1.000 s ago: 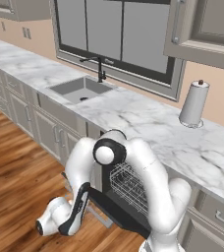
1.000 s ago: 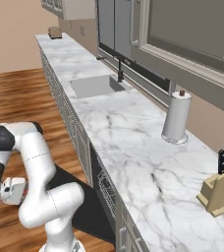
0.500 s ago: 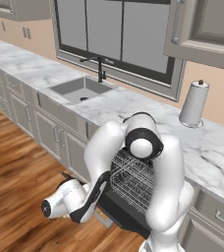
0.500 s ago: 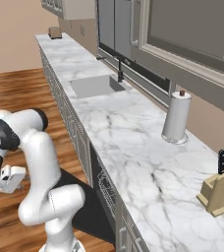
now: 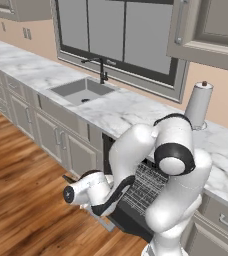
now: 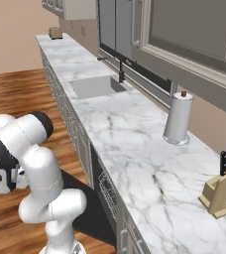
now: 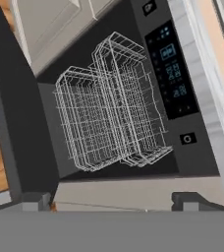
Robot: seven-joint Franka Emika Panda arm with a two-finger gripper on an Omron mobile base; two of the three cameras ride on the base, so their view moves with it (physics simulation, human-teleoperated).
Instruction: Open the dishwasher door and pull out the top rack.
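Observation:
The dishwasher door (image 5: 128,224) hangs partly open as a dark panel slanting up and out from its hinge, also seen as the dark dishwasher door (image 6: 83,211) and along the left of the hand view as the door (image 7: 15,123). Inside the dark opening are two light wire baskets. The top rack (image 7: 128,83) is the one nearer the control panel (image 7: 170,74), and the lower rack (image 7: 79,123) lies beside it. The top rack (image 5: 145,186) shows in the opening behind my forearm. My gripper (image 7: 111,203) is open and empty, held back from the racks and facing into the opening, low over the door's outer edge (image 5: 108,204).
A marble counter (image 6: 135,149) runs above the dishwasher, with a sink (image 5: 81,90), a paper towel roll (image 6: 177,119) and a knife block (image 6: 224,191). Light grey cabinet doors (image 5: 53,140) flank the opening. A wood floor (image 5: 21,200) lies to the left.
My hand has risen from near the floor and moved closer to the open dishwasher, while the elbow swung up and right. The door and racks have not moved. The jaws stayed open.

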